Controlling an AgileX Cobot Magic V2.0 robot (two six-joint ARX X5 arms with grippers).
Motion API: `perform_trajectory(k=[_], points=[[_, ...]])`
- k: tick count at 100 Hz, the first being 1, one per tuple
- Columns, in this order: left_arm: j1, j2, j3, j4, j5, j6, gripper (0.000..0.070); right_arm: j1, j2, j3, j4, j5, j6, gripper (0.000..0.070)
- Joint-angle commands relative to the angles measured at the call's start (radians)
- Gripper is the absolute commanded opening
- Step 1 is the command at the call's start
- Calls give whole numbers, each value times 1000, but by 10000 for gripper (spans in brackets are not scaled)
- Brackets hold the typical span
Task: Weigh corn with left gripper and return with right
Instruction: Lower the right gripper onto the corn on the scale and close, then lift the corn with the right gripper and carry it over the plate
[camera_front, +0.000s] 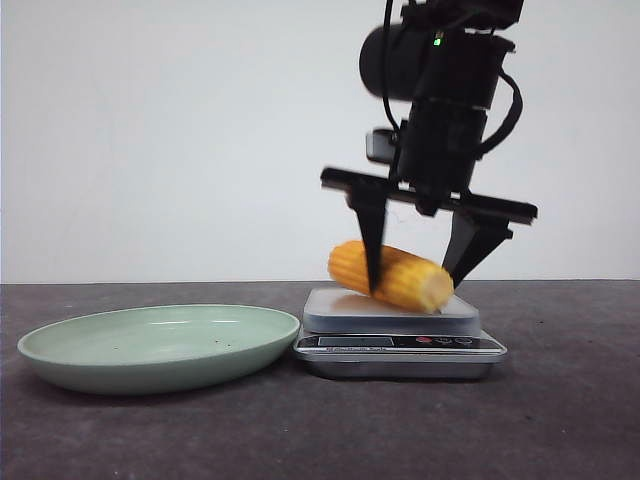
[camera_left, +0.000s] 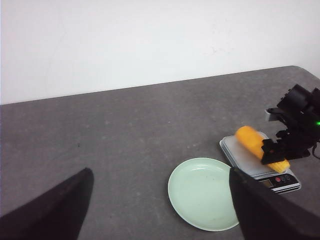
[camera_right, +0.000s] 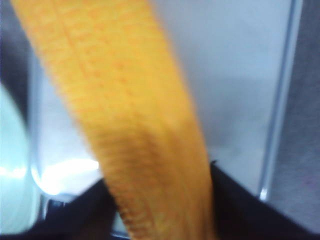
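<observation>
Spanning the whole scene, the dark table (camera_front: 560, 400) carries a pale green plate (camera_front: 150, 345) and, just beside it, a silver scale (camera_front: 400, 345). The right hand (camera_front: 420, 265) reaches down with fingers spread around the corn (camera_front: 400, 275), which lies tilted on the scale's platform; whether it grips yet, I cannot tell. The left hand (camera_left: 160, 210) hangs released, well apart. The return step seems under way: next, close and lift toward the plate.

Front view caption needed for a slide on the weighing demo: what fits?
Right gripper straddling a stubby yellow corn cob on a silver kitchen scale, beside a pale green plate.
</observation>
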Motion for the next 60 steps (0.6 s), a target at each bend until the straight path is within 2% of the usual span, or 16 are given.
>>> perform_trajectory(k=[1,14,20,29,37,42,50,60], points=[[-8,3,18,-43,-1,21,509,19,27,16,-1,-7,11,0],[-8,3,18,-43,-1,20,509,39,-7,38,34,2,4,0],[-8,3,18,-43,-1,20,509,61,-32,64,66,32,3,0],[-8,3,18,-43,-1,20,509,102,-72,119,149,59,0,0],[-8,3,18,-43,-1,19,509,154,-84,189,238,52,-11,0],[-8,3,18,-43,-1,19,509,185,-84,246,249,49,-13,0],[-8,3,18,-43,-1,18,509,229,-82,317,248,54,13,0],[-8,3,18,-43,-1,19,509,289,-81,328,269,110,70,0]])
